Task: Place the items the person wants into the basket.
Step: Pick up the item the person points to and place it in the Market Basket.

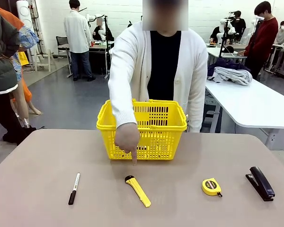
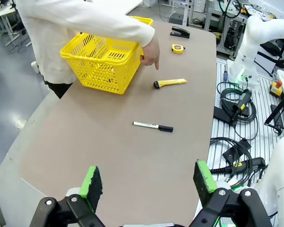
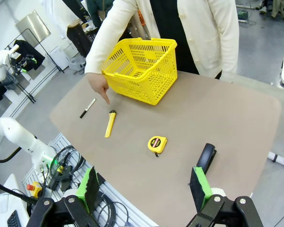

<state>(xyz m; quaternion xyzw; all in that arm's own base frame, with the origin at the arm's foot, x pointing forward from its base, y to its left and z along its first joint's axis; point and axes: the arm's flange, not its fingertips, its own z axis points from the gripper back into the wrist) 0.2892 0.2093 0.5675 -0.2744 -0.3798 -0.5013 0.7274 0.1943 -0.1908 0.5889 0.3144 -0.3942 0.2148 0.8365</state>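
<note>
1. L gripper [image 2: 147, 179], R gripper [image 3: 144, 188]: both jaws wide, nothing held, well back from the goods.
2. Utility knife [image 1: 138, 191]: on tbl in front of basket [image 1: 146, 142]; person's hand [image 1: 127, 138] points at it.
3. Basket looks empty. I reckon none placed yet, knife pick-up + drop left.

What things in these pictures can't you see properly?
- Front view: the basket's floor is hidden by its own lattice wall and the person's hand.
- Front view: the tape measure's label is too small to read.
- Left wrist view: the print on the marker is too small to read.
- Right wrist view: the stapler's near end is behind a finger of the right end effector.
</note>
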